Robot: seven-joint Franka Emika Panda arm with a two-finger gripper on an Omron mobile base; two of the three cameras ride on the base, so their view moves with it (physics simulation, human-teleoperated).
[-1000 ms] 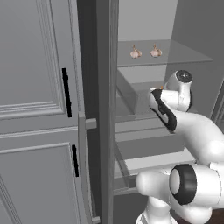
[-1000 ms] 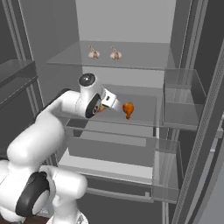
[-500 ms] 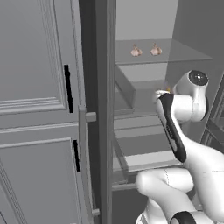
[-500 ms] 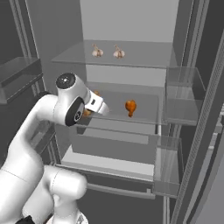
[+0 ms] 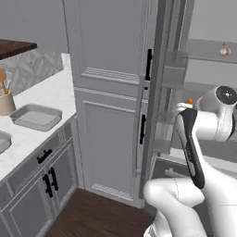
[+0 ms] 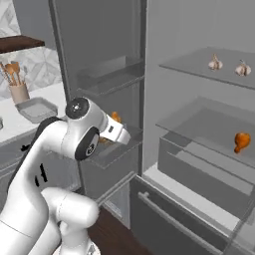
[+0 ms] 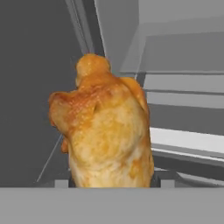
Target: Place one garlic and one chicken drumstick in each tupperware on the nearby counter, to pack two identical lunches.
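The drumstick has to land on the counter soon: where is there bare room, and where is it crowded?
The near tupperware lies bare inside, and the marble counter between it and the tall cabinet is free. It is crowded by the utensil cup, right behind the tray. The pincer holds a chicken drumstick.

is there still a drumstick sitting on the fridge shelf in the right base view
Yes, one chicken drumstick lies on the glass shelf inside the open fridge, below the two garlic bulbs.
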